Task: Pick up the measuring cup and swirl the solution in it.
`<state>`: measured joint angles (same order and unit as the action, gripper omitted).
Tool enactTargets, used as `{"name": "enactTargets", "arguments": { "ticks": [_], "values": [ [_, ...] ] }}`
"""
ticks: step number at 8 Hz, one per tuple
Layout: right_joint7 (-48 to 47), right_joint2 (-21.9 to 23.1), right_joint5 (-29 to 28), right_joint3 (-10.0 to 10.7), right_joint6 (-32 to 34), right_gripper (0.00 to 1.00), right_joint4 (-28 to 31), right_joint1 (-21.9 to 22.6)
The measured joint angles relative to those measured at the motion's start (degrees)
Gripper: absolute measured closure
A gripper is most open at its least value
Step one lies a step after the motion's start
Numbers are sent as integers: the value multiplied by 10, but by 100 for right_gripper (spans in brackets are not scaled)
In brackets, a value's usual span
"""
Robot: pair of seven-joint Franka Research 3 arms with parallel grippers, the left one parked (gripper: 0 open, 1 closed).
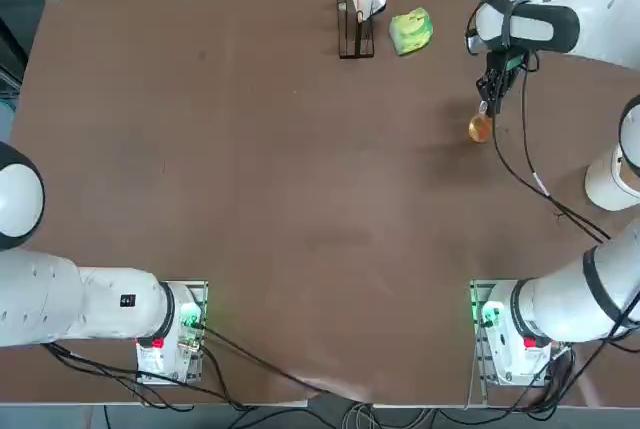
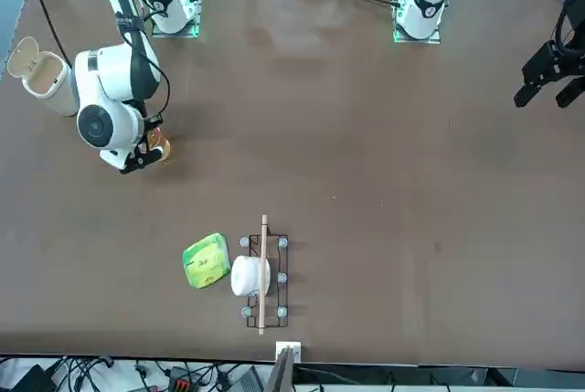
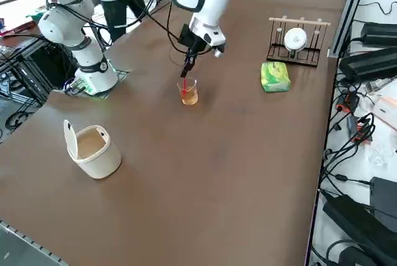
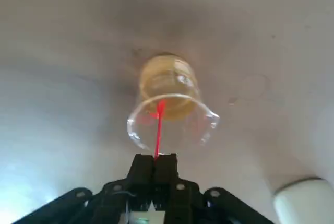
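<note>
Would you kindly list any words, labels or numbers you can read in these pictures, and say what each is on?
None can be read.
Green-yellow packet: print on its face, too small to read.
Parked arm's link: dark sticker, illegible.
Measuring cup: no scale marks or text visible.

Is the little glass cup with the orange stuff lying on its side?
No, the measuring cup is upright, its open rim on top and the solution settled at the bottom, with the right gripper holding a thin red stick down in it.

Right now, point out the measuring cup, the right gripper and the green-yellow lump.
measuring cup point(image 3: 189, 92), right side view, on its orange lower body.
right gripper point(image 4: 155, 162), right wrist view, where the shut fingertips meet.
green-yellow lump point(image 1: 411, 30), top view, on its top face.
</note>
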<state>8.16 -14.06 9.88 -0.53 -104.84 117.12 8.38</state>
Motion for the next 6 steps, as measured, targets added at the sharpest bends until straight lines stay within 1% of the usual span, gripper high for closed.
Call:
{"name": "enactTargets", "arguments": {
  "ticks": [2,6],
  "values": [
    [11,-11,22,0,0,97,-6,0],
    [14,-26,26,0,-1,97,-43,0]
  ]
}}
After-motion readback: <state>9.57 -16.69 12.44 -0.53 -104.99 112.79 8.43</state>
